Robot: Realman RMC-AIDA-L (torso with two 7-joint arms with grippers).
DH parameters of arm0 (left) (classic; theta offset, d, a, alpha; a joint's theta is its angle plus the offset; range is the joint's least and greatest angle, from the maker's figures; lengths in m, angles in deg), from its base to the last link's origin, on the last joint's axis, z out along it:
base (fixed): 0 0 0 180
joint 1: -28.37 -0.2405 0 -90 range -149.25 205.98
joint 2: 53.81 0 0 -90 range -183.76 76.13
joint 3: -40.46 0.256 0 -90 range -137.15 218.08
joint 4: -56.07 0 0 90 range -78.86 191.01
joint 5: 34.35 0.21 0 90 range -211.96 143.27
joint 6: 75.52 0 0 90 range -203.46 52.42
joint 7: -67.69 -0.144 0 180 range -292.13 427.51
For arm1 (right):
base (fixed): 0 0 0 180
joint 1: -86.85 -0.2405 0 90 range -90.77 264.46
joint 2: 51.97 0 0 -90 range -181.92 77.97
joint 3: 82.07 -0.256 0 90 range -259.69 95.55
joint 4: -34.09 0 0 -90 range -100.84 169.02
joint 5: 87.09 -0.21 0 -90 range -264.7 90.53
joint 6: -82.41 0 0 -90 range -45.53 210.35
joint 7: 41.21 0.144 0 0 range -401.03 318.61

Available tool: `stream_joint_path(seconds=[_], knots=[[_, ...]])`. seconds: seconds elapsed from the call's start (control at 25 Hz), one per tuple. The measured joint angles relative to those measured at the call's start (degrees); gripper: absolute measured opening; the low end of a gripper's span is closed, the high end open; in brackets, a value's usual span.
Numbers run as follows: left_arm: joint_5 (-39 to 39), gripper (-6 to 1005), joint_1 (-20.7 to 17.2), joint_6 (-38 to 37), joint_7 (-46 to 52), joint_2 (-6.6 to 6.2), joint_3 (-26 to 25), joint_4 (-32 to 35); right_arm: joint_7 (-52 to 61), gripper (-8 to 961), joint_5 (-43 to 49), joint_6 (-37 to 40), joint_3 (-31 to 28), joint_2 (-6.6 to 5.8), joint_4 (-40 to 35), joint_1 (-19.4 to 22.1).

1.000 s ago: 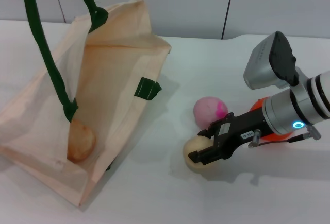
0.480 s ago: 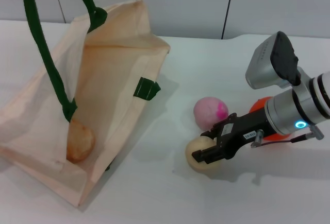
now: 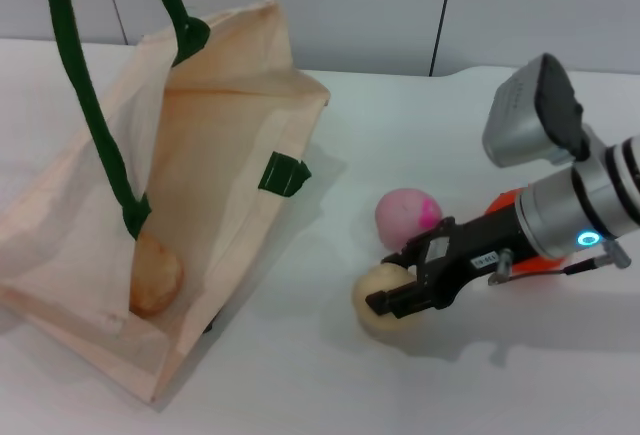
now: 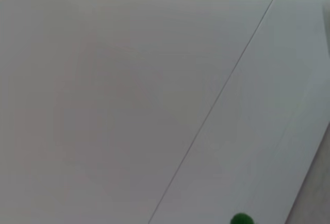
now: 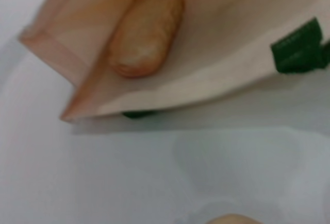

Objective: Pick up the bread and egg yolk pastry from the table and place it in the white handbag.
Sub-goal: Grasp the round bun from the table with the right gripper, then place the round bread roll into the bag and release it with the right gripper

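Head view: your right end effector (image 3: pixel 392 300) looks clamped on the egg yolk pastry (image 3: pixel 375 302), low over the counter (image 3: pixel 300 375). Bread (image 3: pixel 155 277) lies inside the white handbag (image 3: pixel 215 170). Left end effector unseen.

Cream handbag (image 3: pixel 215 170), dark green handles (image 3: pixel 85 105); orange-brown bread (image 3: pixel 155 277); pale beige pastry (image 3: pixel 372 290); pink ball (image 3: pixel 404 215).

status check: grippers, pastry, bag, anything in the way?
Right gripper jaws around egg yolk pastry, on the table. Left gripper out of view. Bread inside white handbag. Pink ball just behind pastry; path to bag open.
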Motion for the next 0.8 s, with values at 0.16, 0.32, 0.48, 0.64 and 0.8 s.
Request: stream_joint_path(seconds=[0.16,0.32,0.48,0.64,0.8], knots=[[0.1,123,0.4,0.2,0.3,0.03,0.2,0.0,0.0,603,-0.4,3.7,-3.6,0.09,-7.2,3.0],[1.4,123,1.4,0.9,0.4,0.3,0.2,-0.1,-1.6,593,-3.9,6.3,-4.4,0.24,-12.7,4.7],[2.9,123,3.2,1.6,0.3,0.84,0.2,-0.5,-4.0,576,-8.1,6.2,-3.4,0.39,-13.4,2.7],[4.2,124,5.2,2.5,0.3,1.46,0.6,-0.7,-4.9,578,-11.8,2.9,0.9,0.49,-12.3,-1.1],[4.5,124,6.5,4.2,0.4,2.07,0.9,-0.7,-4.9,572,-15.8,-4.3,7.7,0.5,-10.8,-4.8]])
